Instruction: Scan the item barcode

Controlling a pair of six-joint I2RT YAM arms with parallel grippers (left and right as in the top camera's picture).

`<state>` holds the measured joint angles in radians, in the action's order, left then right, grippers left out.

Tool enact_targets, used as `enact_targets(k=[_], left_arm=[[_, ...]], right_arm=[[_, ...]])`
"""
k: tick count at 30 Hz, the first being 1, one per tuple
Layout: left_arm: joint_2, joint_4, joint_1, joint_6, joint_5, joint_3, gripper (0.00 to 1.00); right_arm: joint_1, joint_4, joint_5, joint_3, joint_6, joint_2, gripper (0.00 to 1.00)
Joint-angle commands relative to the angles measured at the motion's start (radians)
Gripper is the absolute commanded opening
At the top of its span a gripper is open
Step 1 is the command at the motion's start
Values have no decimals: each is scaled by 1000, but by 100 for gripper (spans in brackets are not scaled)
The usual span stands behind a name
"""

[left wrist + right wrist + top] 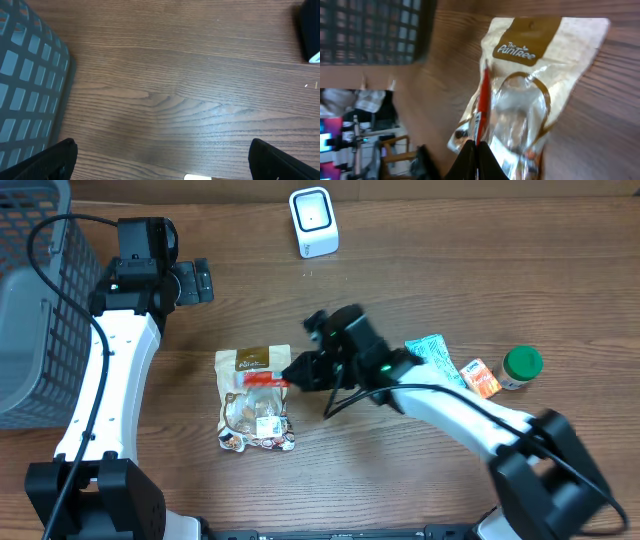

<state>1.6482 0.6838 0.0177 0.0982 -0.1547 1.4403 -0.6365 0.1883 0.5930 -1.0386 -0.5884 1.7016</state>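
The item is a clear snack bag [255, 402] with a brown label, lying at the table's middle. My right gripper [296, 372] reaches in from the right and is shut on a separate red stick over the bag. In the right wrist view the bag [530, 90] fills the frame, and the right gripper [476, 146] has its jaws pressed together on the red stick. A barcode shows on the bag. The white scanner [313, 222] stands at the back centre. My left gripper [197, 281] hovers open at the back left, the left gripper [162, 167] holding nothing over bare wood.
A grey mesh basket [30, 290] stands at the far left, its wall [25, 75] close to the left gripper. To the right lie a teal packet [437, 355], a small orange box [480, 377] and a green-lidded jar [521, 366].
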Motion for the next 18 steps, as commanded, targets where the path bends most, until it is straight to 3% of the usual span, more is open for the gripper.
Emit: enact_targets(k=[1, 6, 11, 12, 14, 15, 18], left_arm=[[-1, -2, 2, 7, -11, 2, 100], [-1, -2, 2, 7, -11, 2, 100], [-1, -2, 2, 7, -11, 2, 100], [-1, -2, 2, 7, -11, 2, 100], [-1, -2, 2, 6, -12, 2, 100], [-1, -2, 2, 7, -11, 2, 100], [-1, -2, 2, 7, -12, 2, 100]], right_arm=[[80, 99, 106, 2, 117, -51, 4], [180, 298, 72, 3, 316, -50, 4], [241, 401, -183, 3, 384, -50, 4], [246, 401, -238, 3, 384, -50, 11], [251, 390, -320, 3, 384, -50, 38], [251, 378, -355, 3, 384, -50, 44], [251, 327, -387, 3, 374, -50, 48]])
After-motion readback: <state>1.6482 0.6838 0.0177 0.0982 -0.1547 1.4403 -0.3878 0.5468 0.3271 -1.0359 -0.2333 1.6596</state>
